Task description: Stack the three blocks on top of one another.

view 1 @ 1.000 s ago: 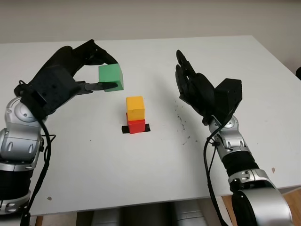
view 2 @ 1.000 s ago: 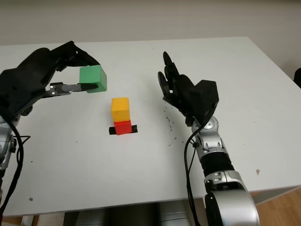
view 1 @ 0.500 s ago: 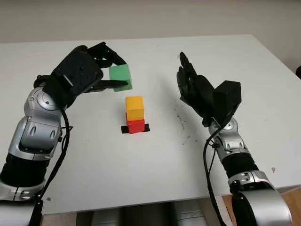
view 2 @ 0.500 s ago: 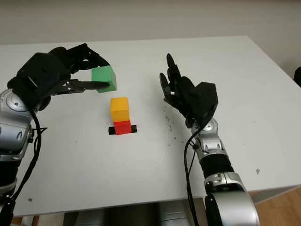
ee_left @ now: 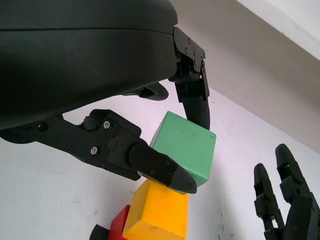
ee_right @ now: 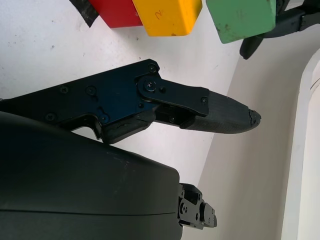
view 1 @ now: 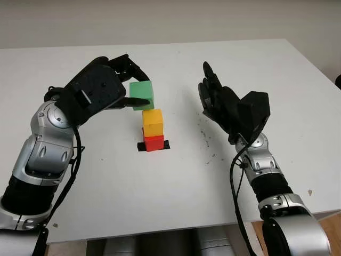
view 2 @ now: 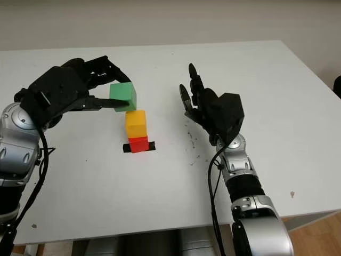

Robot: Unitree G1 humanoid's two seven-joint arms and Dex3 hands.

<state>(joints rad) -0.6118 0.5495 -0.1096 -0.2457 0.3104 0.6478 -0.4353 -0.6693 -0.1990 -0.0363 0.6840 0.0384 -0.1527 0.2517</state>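
Two blocks stood stacked mid-table, yellow block [view 1: 153,121] on red block [view 1: 154,142], while the left hand [view 1: 109,90] pinched the light, rigid green block [view 1: 141,95] by opposite faces just above; right hand [view 1: 221,104] open nearby.

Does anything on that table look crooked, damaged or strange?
Slightly: the yellow block sits a bit twisted on the red block. Dark specks mark the table beside the right hand.

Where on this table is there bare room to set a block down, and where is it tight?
Bare: the table in front of the red block, and its far strip. Tight: the middle, where the left hand holds the green block just above the yellow block, with the open right hand raised beside the stack.
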